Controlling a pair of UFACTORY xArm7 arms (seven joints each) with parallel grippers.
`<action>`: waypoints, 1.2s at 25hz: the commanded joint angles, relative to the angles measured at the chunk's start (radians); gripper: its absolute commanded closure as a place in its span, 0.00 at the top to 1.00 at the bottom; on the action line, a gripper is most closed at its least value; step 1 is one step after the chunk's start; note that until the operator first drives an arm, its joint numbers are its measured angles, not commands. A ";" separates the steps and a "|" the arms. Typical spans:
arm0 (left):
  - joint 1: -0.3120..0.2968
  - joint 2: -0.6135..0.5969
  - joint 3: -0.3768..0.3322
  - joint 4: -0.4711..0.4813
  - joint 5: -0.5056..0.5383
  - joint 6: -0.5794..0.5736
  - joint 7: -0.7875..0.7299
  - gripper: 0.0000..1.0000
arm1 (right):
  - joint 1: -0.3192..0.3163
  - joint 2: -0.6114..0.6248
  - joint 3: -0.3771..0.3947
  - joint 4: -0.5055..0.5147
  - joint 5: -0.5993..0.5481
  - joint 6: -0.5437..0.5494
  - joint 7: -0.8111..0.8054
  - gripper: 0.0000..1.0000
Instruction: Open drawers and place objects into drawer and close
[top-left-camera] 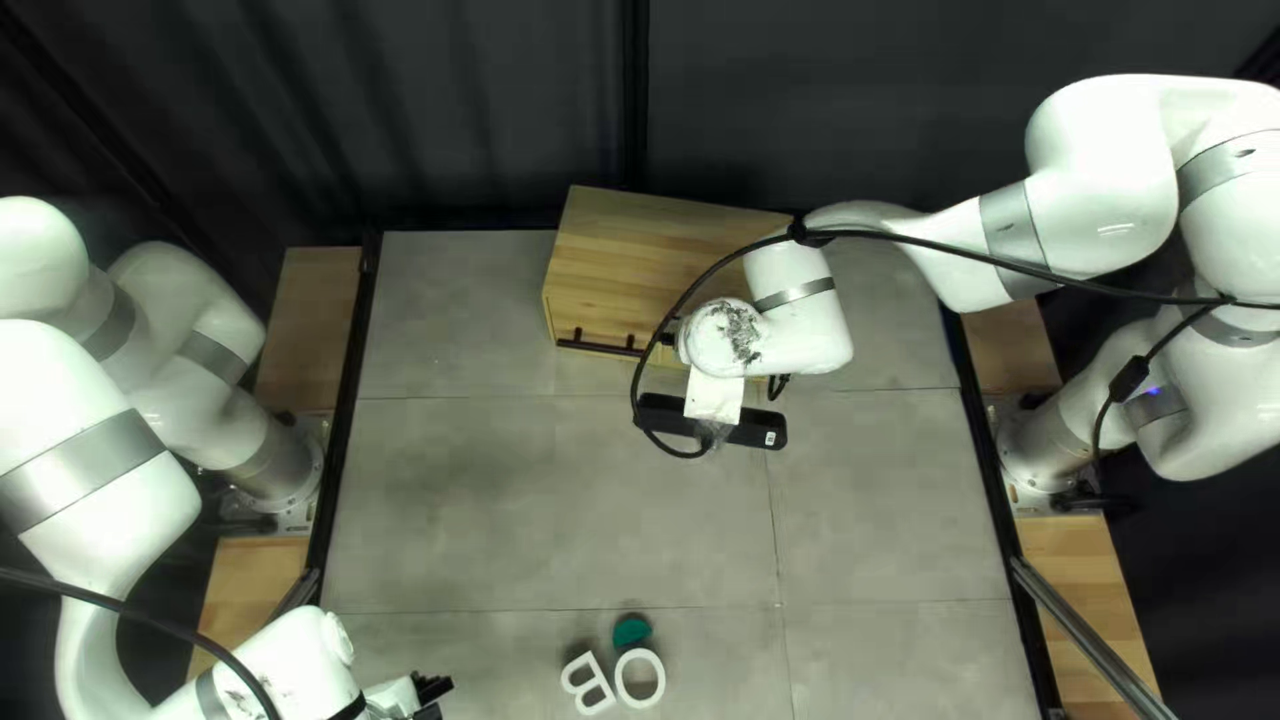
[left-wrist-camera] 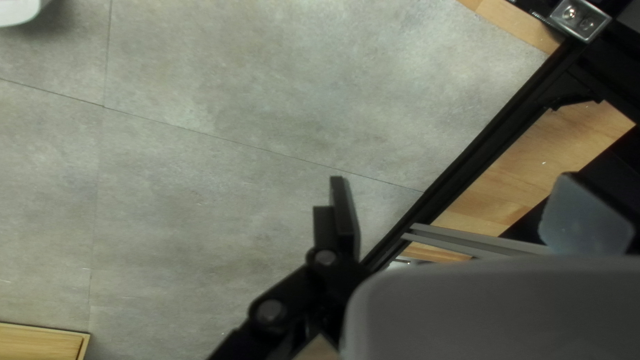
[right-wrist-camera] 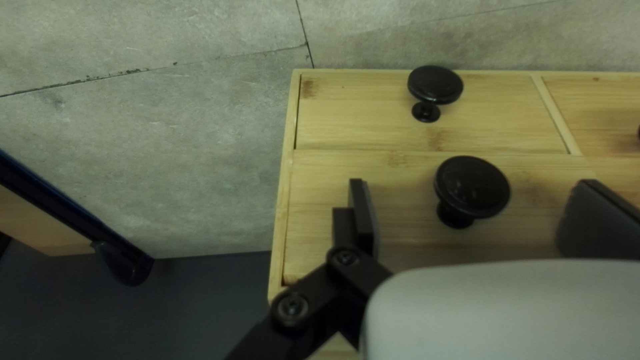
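The wooden drawer cabinet (top-left-camera: 667,260) stands at the far edge in the top left view. My right gripper (top-left-camera: 715,398) is over its front there, fingertips hidden below the wrist. In the right wrist view, my right gripper (right-wrist-camera: 470,220) is open, with a round black knob (right-wrist-camera: 472,187) between its fingers, apart from both. Another knob (right-wrist-camera: 435,85) sits on the neighbouring drawer front. White letters B (top-left-camera: 576,674) and O (top-left-camera: 620,679) lie beside a green piece (top-left-camera: 632,631) near the table's near edge. My left gripper (top-left-camera: 430,691) is at their left; in its wrist view the left gripper (left-wrist-camera: 460,213) stands open and empty.
A black bar handle (top-left-camera: 596,346) is on the cabinet's front. A black cable (top-left-camera: 720,264) loops over the cabinet from my right arm. In the left wrist view a dark rail (left-wrist-camera: 480,143) runs along the table's edge, and a pale wooden piece (left-wrist-camera: 40,341) shows.
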 commanded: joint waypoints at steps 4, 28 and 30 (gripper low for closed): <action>0.000 0.000 0.000 0.000 0.000 0.000 0.000 1.00 | 0.001 0.008 -0.003 0.000 -0.009 0.002 0.009 1.00; 0.000 0.000 0.000 0.000 0.000 0.000 0.000 1.00 | 0.106 -0.027 0.076 0.025 0.024 0.087 0.136 1.00; 0.000 0.000 0.000 0.000 0.000 0.000 0.000 1.00 | 0.123 -0.013 0.088 0.025 0.027 0.079 0.179 1.00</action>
